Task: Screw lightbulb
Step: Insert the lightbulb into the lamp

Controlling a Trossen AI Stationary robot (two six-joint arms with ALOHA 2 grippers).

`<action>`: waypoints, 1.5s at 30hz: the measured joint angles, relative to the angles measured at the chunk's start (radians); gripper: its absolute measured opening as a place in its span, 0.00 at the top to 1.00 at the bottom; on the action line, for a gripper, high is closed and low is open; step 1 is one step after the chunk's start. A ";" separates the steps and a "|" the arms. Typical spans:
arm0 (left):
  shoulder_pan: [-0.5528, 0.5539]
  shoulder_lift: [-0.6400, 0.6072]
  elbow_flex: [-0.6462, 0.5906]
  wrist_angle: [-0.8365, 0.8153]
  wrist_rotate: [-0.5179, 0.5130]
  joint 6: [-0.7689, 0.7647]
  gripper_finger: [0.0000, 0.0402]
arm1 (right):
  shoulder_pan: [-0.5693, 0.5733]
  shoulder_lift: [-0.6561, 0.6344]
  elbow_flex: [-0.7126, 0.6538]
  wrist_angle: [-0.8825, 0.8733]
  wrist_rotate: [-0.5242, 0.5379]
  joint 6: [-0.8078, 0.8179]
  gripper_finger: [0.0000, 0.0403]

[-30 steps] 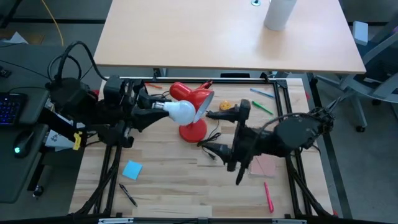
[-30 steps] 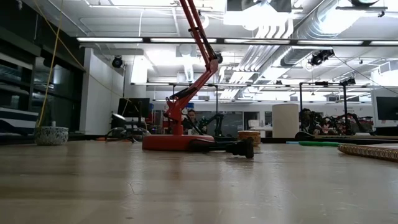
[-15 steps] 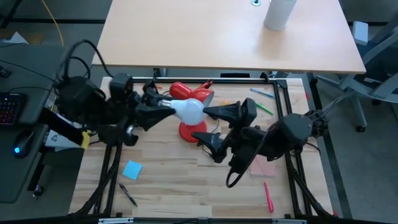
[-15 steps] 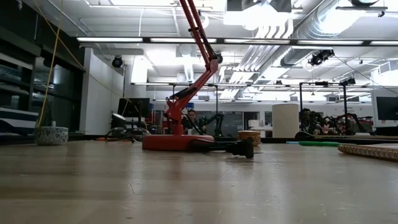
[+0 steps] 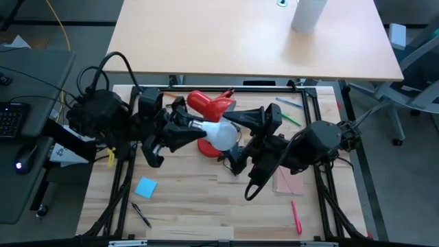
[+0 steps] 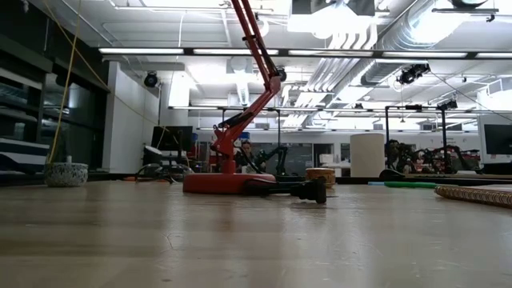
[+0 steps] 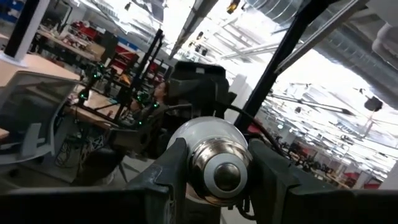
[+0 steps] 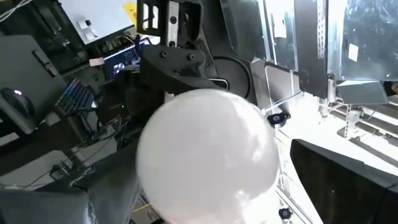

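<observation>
The white lightbulb (image 5: pixel 221 133) is held in the air over the red lamp's base (image 5: pixel 208 146), beside the red shade (image 5: pixel 206 103). My left gripper (image 5: pixel 197 127) is shut on the bulb's screw base. The globe points toward my right gripper (image 5: pixel 230 135), which is open. Its fingers stand on either side of the globe (image 8: pixel 208 158); I cannot tell whether they touch it. The lamp's base (image 6: pixel 216 182) and arm (image 6: pixel 258 48) also show in the low view. My left gripper pinches the bulb's metal screw base (image 7: pixel 198 163) between its two fingers (image 7: pixel 171 177). The fingers come about level from the table's left. The bulb is lifted clear, lying on its side, with its globe toward the table's right.
A blue note (image 5: pixel 145 186) and a black pen (image 5: pixel 140 214) lie at the near left. A pink pad (image 5: pixel 291 184), a red pen (image 5: pixel 295 216) and a green pen (image 5: pixel 288 116) lie at the right. The lamp's black cord plug (image 6: pixel 308 190) lies by its base.
My left gripper has carried the bulb toward the table's right, from beside the shade to over the lamp's base. My right gripper has come toward the table's left to meet it, and its fingers now stand around the globe.
</observation>
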 joint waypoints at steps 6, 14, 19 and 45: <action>0.010 0.000 0.000 -0.001 0.004 0.000 0.72 | 0.001 0.000 0.000 -0.033 0.000 0.001 0.06; 0.027 -0.007 0.000 -0.007 -0.006 0.039 0.72 | 0.002 0.000 0.000 -0.037 0.001 0.070 0.12; 0.030 -0.017 0.001 -0.006 -0.012 0.032 0.72 | 0.003 -0.002 0.000 -0.014 0.009 0.068 0.12; 0.030 -0.010 0.001 -0.052 0.006 -0.030 0.72 | -0.024 -0.002 0.000 -0.086 0.004 0.046 0.12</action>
